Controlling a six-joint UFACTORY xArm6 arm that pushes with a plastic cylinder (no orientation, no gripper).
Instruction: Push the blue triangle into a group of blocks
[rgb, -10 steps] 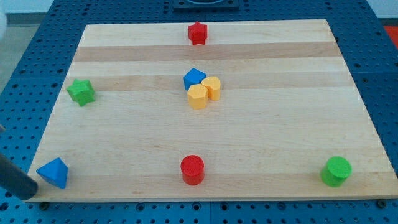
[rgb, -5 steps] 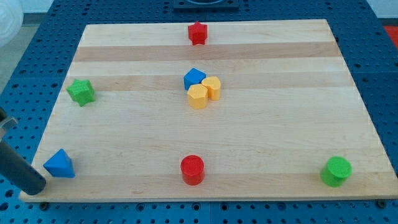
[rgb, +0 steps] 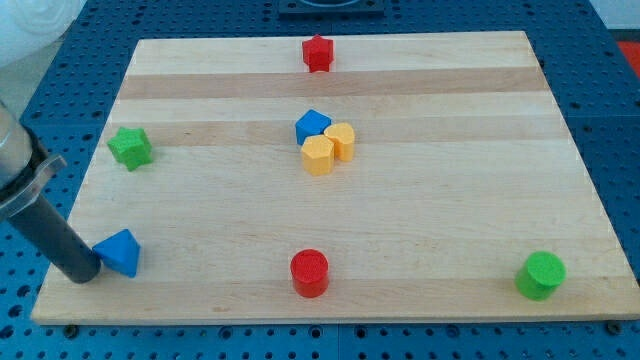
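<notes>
Dark rod, no jaws or fingers to speak of, so nothing to report as spread or pinched. My tip sits at the view's lower left, touching the left side of the blue triangle. Over the last second the triangle has slid up and to the right from the board's bottom-left corner, the tip following behind it. Push is underway but early: the target cluster, a blue block with two yellow blocks, lies well apart near the centre. Green star stands above the triangle, off the likely line.
</notes>
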